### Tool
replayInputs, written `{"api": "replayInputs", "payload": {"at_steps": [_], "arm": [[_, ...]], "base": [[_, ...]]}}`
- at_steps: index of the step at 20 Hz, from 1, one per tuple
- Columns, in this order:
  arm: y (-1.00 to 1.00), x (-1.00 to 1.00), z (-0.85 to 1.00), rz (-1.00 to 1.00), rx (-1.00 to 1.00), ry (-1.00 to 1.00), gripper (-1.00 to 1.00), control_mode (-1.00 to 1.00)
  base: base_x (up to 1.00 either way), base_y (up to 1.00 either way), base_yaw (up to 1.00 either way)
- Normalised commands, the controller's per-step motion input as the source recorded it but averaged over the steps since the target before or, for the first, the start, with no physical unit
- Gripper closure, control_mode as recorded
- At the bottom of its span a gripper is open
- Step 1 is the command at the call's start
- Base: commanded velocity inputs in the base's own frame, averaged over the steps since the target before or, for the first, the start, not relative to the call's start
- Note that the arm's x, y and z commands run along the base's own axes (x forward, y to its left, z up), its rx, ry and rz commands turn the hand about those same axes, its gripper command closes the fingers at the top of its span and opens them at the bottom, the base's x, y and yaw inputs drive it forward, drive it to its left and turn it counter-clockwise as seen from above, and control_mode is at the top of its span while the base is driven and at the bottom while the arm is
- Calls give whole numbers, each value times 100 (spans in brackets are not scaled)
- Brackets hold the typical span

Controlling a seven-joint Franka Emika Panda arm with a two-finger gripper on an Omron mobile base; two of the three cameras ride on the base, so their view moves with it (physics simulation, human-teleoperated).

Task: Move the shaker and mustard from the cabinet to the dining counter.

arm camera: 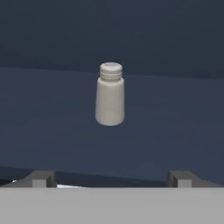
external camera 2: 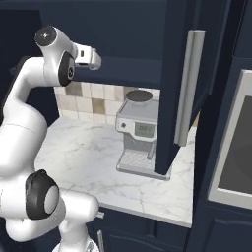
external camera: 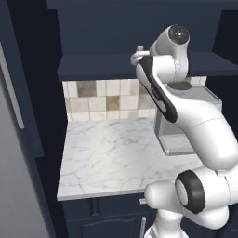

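The shaker (arm camera: pixel 110 94), a small pale grey-white cylinder with a narrower ribbed cap, stands upright on the dark navy shelf of the cabinet (external camera: pixel 116 65). My gripper (arm camera: pixel 111 178) faces it from a short way off, open, its two fingertips (arm camera: pixel 40 178) set wide apart and nothing between them. From the base views my hand (external camera: pixel 137 56) (external camera 2: pixel 90 56) reaches up into the cabinet opening above the worktop. The cabinet door (external camera 2: pixel 173 74) with its long silver handle (external camera 2: pixel 187 88) hangs open on the right. The mustard and the dining counter are out of view.
A grey coffee machine (external camera 2: pixel 138 135) (external camera: pixel 186 135) sits on the marble worktop (external camera: pixel 111 158) under the cabinet, before a tiled backsplash (external camera: pixel 102 100). An oven front (external camera 2: pixel 236 142) lies to the right. Another open door (external camera: pixel 18 93) stands at the left.
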Motion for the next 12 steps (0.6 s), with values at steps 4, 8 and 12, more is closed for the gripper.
{"api": "replayInputs", "payload": {"at_steps": [4,8,12], "arm": [[7,36,0,0,0,2,-100,-100],[0,40,-2,0,0,2,-100,-100],[0,44,-13,0,0,0,-100,-100]], "base": [[0,0,0],[0,0,0],[0,0,0]]}}
